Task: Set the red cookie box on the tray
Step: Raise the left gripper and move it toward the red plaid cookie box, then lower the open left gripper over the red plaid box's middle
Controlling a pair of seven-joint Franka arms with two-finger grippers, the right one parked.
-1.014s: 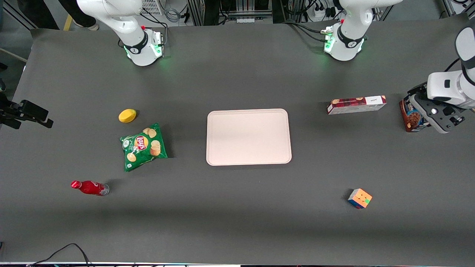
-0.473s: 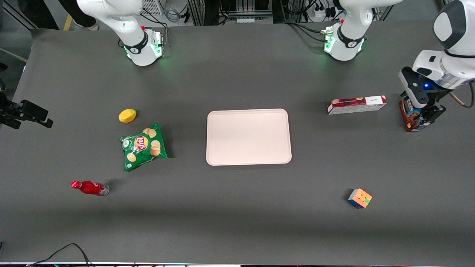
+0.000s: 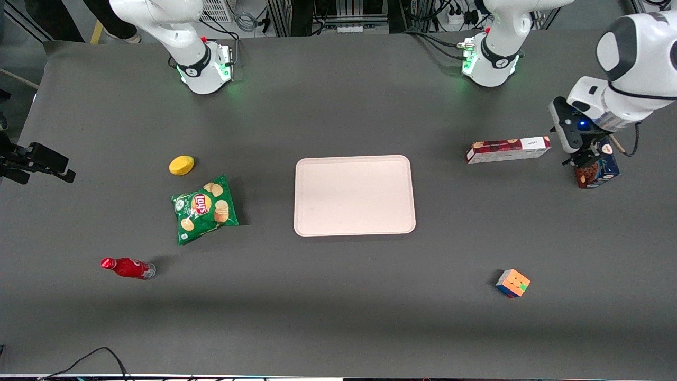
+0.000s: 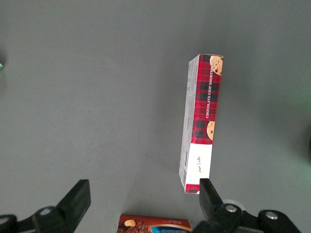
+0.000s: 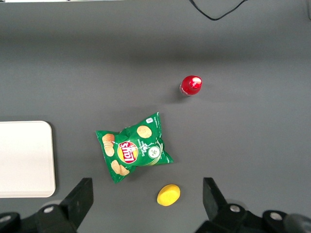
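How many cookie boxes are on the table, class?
2. The red cookie box lies between the tray and the open gripper. The blue cookie box stands just under that gripper, partly hidden.

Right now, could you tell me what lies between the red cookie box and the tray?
Only bare dark table: the front view shows nothing between the red cookie box and the tray. The open tool hovers by the box's white end.

Worktop (image 3: pixel 338 317): matt dark grey, cloth-like covering, smooth. Red cookie box (image 3: pixel 508 150): printed cardboard, slight sheen. Tray (image 3: pixel 354 194): smooth pale plastic, low gloss. End effector (image 4: pixel 141 206) above worktop beside red cookie box: black matt plastic fingers (image 4: pixel 77 201), spread apart. Chip bag (image 3: pixel 205 208): glossy foil.
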